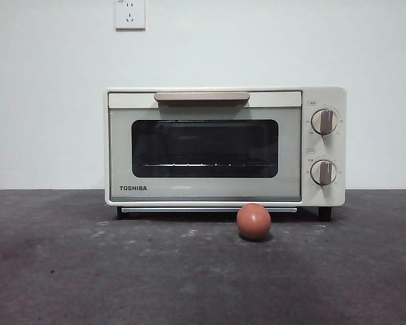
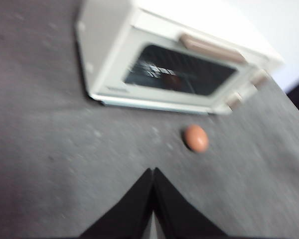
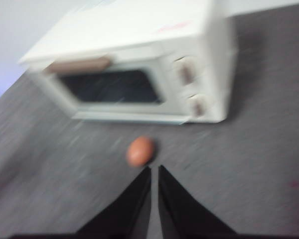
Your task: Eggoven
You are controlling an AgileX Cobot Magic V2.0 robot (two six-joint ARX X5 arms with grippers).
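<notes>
A cream TOSHIBA toaster oven [image 1: 223, 145] stands on the dark table with its door closed, a tan handle [image 1: 201, 97] along the top of the door and two knobs [image 1: 324, 122] on its right side. A small reddish-brown egg [image 1: 254, 221] lies on the table just in front of the oven, right of centre. The oven [image 2: 174, 59] and the egg [image 2: 196, 138] also show in the left wrist view, where my left gripper [image 2: 153, 172] is shut and empty, short of the egg. My right gripper [image 3: 154, 169] is shut and empty, well above the table and short of the egg [image 3: 140, 151], facing the oven [image 3: 139, 74].
The dark table in front of the oven is bare but for the egg. A white wall with a power socket [image 1: 130, 13] rises behind the oven. No arm shows in the front view.
</notes>
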